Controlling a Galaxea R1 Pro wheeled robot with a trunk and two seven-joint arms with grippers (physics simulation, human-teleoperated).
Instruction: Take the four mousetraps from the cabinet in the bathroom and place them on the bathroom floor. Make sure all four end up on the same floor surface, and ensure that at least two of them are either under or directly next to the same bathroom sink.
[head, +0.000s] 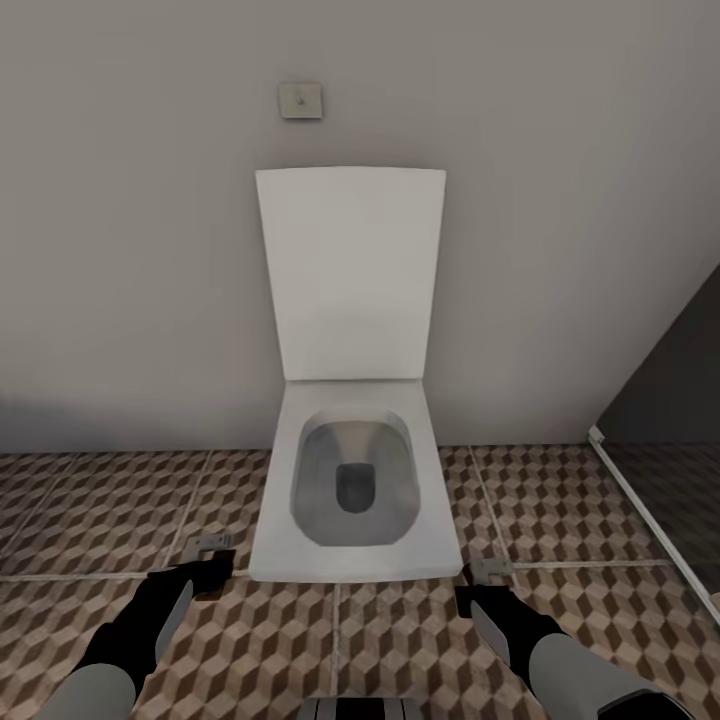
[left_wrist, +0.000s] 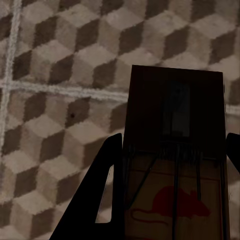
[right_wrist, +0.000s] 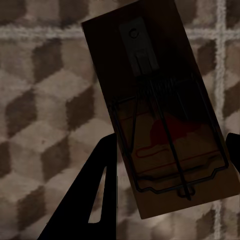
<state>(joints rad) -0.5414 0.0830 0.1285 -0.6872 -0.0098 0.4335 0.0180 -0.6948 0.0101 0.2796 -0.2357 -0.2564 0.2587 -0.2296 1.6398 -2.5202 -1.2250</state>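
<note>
Clamped between the black fingers of the left gripper (left_wrist: 172, 150), a flat dark-brown mousetrap (left_wrist: 175, 150) points forward; the right gripper (right_wrist: 167, 145) grips a second mousetrap (right_wrist: 160, 115), skewed. Both hang low over the cube-patterned bathroom floor (head: 100, 500), flanking a white toilet (head: 350, 480). No sink shows, so which arm is nearer cannot be told.
</note>
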